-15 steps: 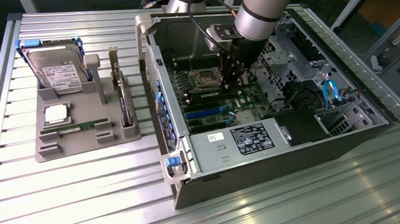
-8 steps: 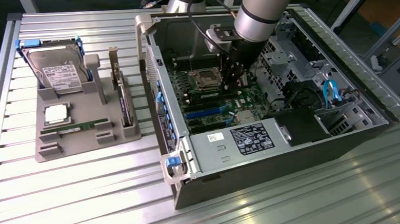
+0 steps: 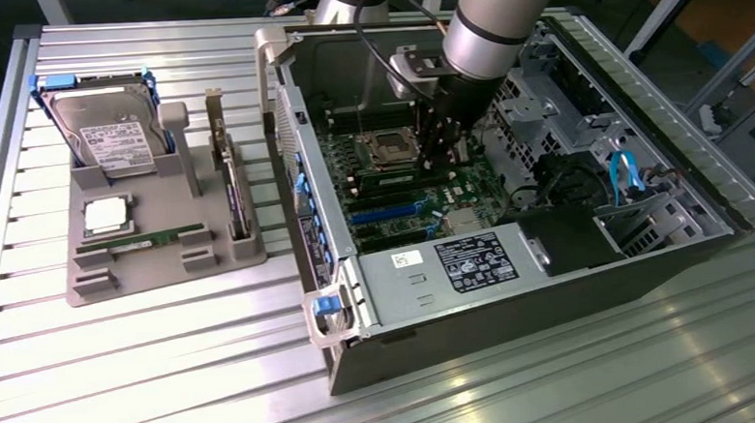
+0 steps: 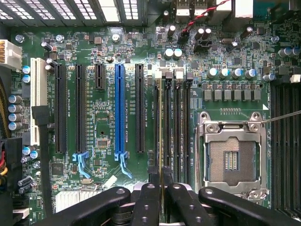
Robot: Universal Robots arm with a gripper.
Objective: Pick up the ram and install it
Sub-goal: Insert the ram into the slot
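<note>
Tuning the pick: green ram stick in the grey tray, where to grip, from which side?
Grip the ram at mid-length, from straight above, pinching its flat faces. It seems to sit on edge in the grey tray, blocks hugging both ends, so likely just the middle is free.

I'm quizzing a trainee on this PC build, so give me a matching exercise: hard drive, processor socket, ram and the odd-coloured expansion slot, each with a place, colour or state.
Things:
1. hard drive
2. processor socket
3. ram
4. odd-coloured expansion slot

Place, colour or state:
A. blue
B. no chip in it
C. on the grey tray, outside the case
D. edge-on in the claw, over the motherboard

Pairs: 1-C, 2-B, 3-D, 4-A
</note>
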